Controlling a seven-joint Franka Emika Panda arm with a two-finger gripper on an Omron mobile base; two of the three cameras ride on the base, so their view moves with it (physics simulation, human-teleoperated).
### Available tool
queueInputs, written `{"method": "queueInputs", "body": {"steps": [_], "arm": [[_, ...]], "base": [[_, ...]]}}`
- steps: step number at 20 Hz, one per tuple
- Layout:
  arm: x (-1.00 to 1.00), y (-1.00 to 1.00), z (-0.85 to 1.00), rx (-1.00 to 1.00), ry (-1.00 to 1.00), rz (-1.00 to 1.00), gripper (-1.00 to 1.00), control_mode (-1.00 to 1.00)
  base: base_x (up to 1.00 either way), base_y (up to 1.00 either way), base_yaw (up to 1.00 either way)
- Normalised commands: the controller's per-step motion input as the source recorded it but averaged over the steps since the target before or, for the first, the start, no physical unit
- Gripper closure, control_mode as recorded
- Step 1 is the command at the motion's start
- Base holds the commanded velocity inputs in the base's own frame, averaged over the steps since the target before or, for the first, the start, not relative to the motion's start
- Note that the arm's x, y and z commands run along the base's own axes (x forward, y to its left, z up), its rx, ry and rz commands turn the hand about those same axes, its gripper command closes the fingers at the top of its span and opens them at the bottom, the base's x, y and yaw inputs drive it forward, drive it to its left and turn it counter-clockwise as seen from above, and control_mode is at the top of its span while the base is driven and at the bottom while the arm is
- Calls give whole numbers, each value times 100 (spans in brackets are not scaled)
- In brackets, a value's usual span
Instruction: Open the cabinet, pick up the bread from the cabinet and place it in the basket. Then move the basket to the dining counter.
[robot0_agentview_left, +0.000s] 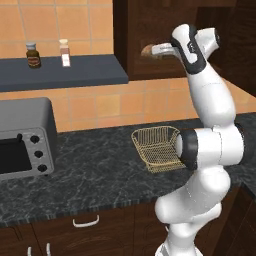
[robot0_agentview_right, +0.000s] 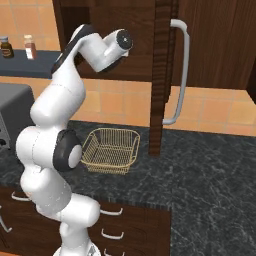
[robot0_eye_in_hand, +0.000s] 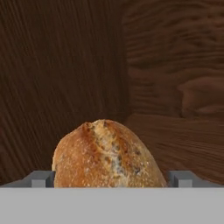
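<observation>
While jaws straddle bread (robot0_eye_in_hand: 106, 154), basket (robot0_agentview_right: 111, 149) beside open door (robot0_agentview_right: 161, 75)

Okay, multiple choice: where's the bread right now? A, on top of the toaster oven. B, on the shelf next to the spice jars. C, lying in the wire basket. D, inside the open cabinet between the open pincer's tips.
D: the hand view shows the bread on the cabinet floor, flanked by the open pincer, while the basket on the worktop holds nothing.

Even, soft rendered light; cabinet (robot0_eye_in_hand: 65, 65) interior dim; no blur.
</observation>
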Motion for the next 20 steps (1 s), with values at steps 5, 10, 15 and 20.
{"method": "queueInputs", "body": {"steps": [5,10,15,20], "arm": [[-100,0,20,-4,0,-15,100,-100],[-100,-6,-13,-8,9,-20,100,-100],[-100,-8,-76,-6,23,-28,100,-100],[-49,-5,-100,0,50,-30,100,-100]], "base": [[0,0,0],[0,0,0],[0,0,0],[0,0,0]]}}
